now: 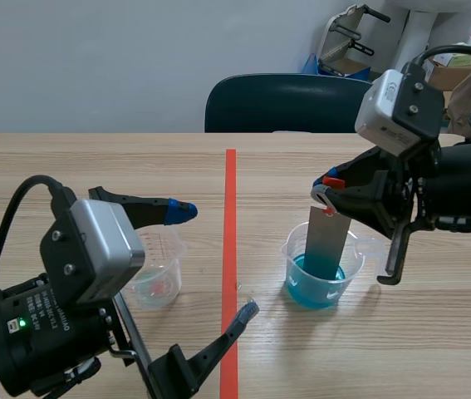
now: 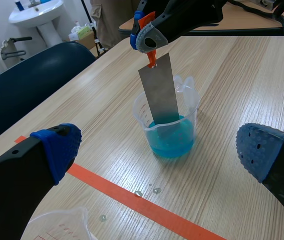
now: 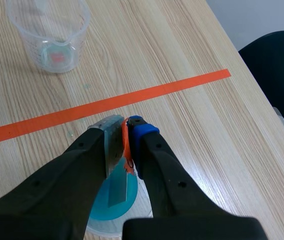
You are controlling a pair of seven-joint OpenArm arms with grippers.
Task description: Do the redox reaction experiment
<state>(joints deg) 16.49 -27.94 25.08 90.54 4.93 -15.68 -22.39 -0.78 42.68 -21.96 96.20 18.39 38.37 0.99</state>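
- My left gripper [image 1: 215,260] stands spread wide and holds nothing, its blue pads on either side of the orange-red tape line [image 1: 230,179].
- At 9 o'clock of the tape stands a clear plastic measuring cup [image 1: 159,281] with a faint reddish trace at its bottom.
- A few small water droplets [image 2: 156,190] lie on the wooden table [image 1: 85,170], just beside the tape.
- At 3 o'clock of the tape I see a clear plastic beaker [image 1: 355,251] holding blue liquid [image 2: 174,142].
- A flat grey metal strip [image 2: 159,95] stands nearly upright in the beaker, its lower end in the liquid.
- At 12 o'clock over the beaker, my right gripper [image 1: 328,193] is clamped on a small orange clip [image 2: 152,58] at the strip's top.
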